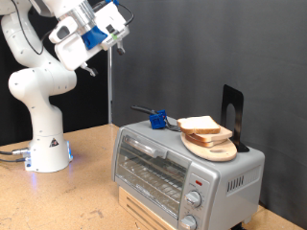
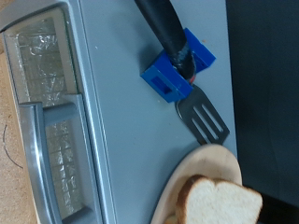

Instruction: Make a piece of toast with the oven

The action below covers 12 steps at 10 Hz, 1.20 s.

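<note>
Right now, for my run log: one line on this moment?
end effector: raised, empty | toast: on board atop oven | oven door: closed

You find nothing readable here. The oven (image 1: 182, 168) shows you bare silver panels and unmarked knobs (image 1: 193, 199); any print beside them is too small for you to make out. The robot's base (image 1: 48, 153) carries a dark mark you cannot read.
</note>
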Motion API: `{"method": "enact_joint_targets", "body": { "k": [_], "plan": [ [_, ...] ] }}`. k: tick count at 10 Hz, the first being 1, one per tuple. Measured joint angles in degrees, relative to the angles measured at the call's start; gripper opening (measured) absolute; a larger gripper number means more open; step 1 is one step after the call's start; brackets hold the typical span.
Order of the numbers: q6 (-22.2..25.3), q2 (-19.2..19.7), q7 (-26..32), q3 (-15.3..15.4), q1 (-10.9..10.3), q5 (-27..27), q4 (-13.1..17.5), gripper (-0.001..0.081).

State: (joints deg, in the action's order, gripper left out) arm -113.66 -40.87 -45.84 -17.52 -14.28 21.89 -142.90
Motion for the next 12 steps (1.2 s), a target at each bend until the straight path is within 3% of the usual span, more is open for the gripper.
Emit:
{"method": "enact_joint_targets", "body": {
  "k": [2, 6, 10, 12],
  "plan": [
    [-2.8, 2.4, 2.0, 0.7, -0.1, -0.4, -1.1, 0.0808],
    [-13.1, 8.3, 6.6, 1.7, -0.6, 0.0, -3.5, 0.0808],
    [-18.5, 13.5, 7.9, 1.9, -0.8, 0.5, -3.7, 0.0808],
    [-16.7, 13.3, 9.2, 1.4, -0.9, 1.0, -3.5, 0.0808]
  ]
}}
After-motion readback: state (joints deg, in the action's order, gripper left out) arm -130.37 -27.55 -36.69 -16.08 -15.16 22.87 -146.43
